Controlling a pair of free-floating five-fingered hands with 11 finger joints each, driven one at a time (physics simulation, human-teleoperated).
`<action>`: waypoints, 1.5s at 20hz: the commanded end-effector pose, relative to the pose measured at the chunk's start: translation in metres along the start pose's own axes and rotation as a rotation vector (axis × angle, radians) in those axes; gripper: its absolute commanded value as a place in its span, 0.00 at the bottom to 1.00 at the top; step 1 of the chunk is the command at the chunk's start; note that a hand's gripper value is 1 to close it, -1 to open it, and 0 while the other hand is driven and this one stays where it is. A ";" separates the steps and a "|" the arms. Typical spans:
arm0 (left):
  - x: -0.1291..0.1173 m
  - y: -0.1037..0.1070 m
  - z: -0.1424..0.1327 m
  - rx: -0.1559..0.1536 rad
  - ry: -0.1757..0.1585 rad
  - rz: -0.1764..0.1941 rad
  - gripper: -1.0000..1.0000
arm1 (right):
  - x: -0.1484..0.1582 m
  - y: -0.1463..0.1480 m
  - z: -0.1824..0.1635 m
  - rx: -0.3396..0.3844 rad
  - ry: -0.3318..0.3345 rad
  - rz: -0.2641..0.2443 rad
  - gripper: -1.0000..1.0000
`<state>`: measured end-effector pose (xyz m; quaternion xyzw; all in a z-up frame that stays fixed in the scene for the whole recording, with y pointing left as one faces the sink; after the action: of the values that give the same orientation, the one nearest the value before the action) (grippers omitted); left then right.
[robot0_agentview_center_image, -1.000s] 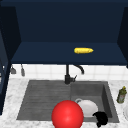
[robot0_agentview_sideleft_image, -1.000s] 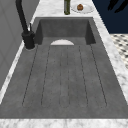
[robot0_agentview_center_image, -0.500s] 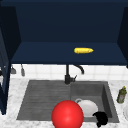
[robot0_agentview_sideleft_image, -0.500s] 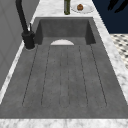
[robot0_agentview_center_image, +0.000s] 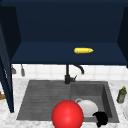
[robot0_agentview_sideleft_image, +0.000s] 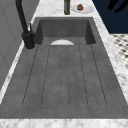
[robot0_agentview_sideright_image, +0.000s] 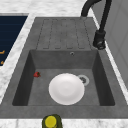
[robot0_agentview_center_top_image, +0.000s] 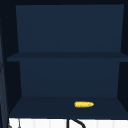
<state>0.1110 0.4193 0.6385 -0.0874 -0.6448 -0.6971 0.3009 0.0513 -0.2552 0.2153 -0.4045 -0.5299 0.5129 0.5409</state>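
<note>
A black right hand (robot0_agentview_center_image: 101, 118) hovers off the front right corner of the sink (robot0_agentview_center_image: 37, 100), just right of a white plate (robot0_agentview_center_image: 88, 107) that lies in the basin. In the left side view its dark fingers (robot0_agentview_sideleft_image: 113, 4) look straight and spread in front of the counter, clear of its edge, holding nothing. A large red ball (robot0_agentview_center_image: 67, 115) shows at the front of the sink, overlapping the plate's left edge. The plate (robot0_agentview_sideright_image: 66, 88) lies flat by the drain, with a small red spot (robot0_agentview_sideright_image: 37, 74) at the basin's front wall. A yellow corn cob (robot0_agentview_center_image: 83, 50) lies on the cabinet's lower shelf (robot0_agentview_center_top_image: 37, 107).
A black faucet (robot0_agentview_center_image: 67, 76) stands behind the sink's middle. A green bottle (robot0_agentview_center_image: 121, 95) is on the right counter, beside a small plate with a brown item (robot0_agentview_sideleft_image: 80, 7). The ribbed drainboard (robot0_agentview_sideleft_image: 65, 75) fills the sink's left half. An open dark blue cabinet door (robot0_agentview_center_image: 6, 75) hangs at left.
</note>
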 end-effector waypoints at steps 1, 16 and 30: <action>0.018 0.001 -0.026 -0.009 0.005 -0.003 0.00 | 0.000 0.000 0.000 0.000 0.000 0.000 0.50; 0.063 -0.021 -0.099 0.003 0.237 -0.003 0.00 | 0.000 0.000 0.000 0.000 0.000 0.000 0.50; 0.081 -0.015 -0.176 0.026 0.331 -0.119 0.00 | 0.000 0.000 0.000 0.000 0.000 0.000 0.50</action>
<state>0.0719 0.2529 0.6406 0.0607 -0.5919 -0.7085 0.3794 0.0513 -0.2552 0.2153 -0.4045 -0.5299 0.5129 0.5409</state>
